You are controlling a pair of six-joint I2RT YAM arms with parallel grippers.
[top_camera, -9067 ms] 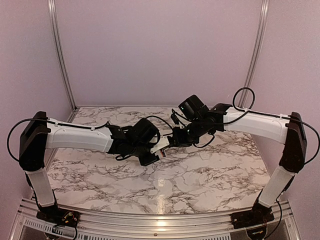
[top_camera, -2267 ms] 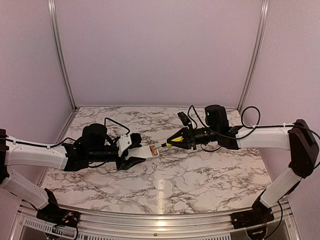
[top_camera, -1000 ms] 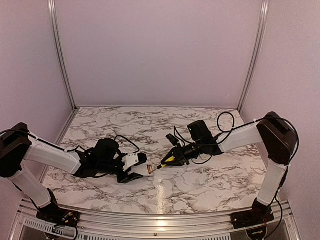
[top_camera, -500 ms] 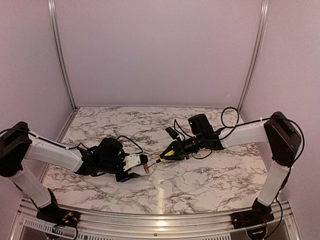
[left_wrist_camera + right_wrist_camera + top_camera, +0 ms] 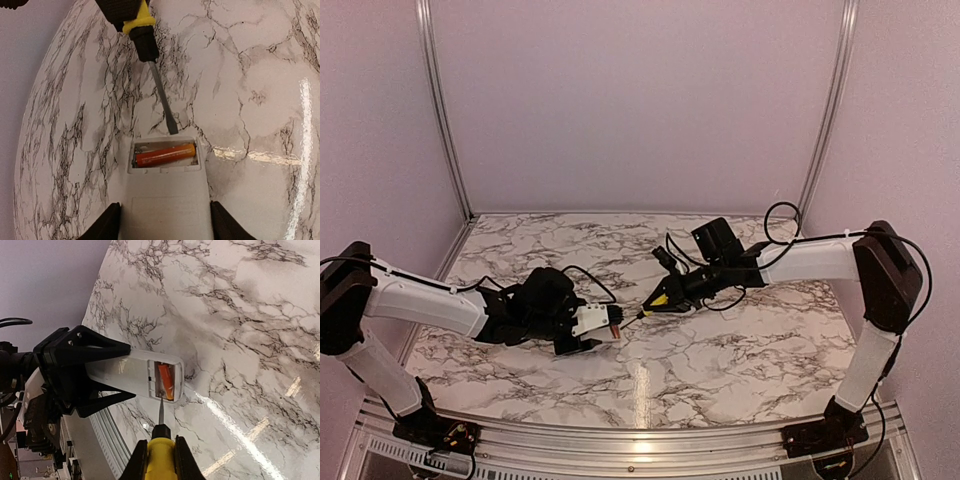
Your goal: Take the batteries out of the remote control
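Left side: note the left pincer (image 5: 578, 326) clenched across the long edges of the remote control (image 5: 167, 210), held low over the bench (image 5: 740, 350) with the battery bay (image 5: 160, 145) pointing toward the right arm. Against the view half a second back, find the remote nudged slightly up-bench and rightward.

Right side: note the right pincer (image 5: 672, 292) clenched on the yellow-handled screwdriver (image 5: 161, 97), drawn back up-bench from its position one second ago, then low with the blade against the remote's end. Read as a re-aim, not an extraction. Find the blade tip now at the far rim of the open bay; unable to confirm contact. Treat the unloading as not yet done.

Inspect the bay: cover off, one battery (image 5: 165, 154) seated crosswise, glossy, orange-red shading to yellow-orange toward its right end. Unable to rule out a second cell beside or beneath it. Expect the cell to roll once levered free.
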